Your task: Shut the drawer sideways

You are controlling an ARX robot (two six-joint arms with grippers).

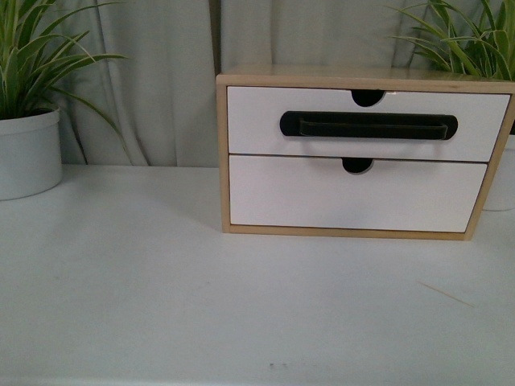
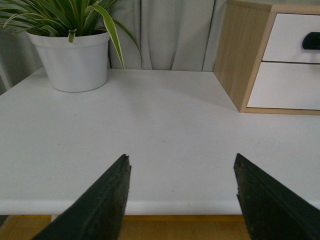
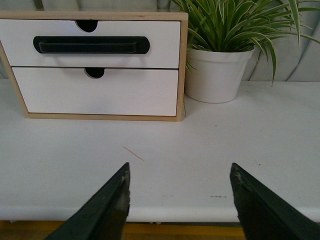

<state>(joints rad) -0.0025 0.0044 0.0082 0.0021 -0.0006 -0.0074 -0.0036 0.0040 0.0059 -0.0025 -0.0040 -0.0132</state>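
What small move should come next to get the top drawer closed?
Probably none: the drawer already looks flush in the cabinet. Both hands, left and right, hang open at the table edge, so I'd hold and confirm.

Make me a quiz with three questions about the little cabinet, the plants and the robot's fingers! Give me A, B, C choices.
1. Where is the drawer with the black handle?
A. above the plain drawer
B. below the plain drawer
C. on the floor

2. How many white plant pots show in the front view?
A. none
B. one
C. two

3. How do the left gripper's fingers stand?
A. shut on the handle
B. open, holding nothing
C. shut on a leaf

Answers:
1 A: the drawer sits over the plain drawer in the wood cabinet.
2 C: one pot stands on the left, and another pot peeks out behind the cabinet's right side.
3 B: the left gripper has only bare table between its fingers.
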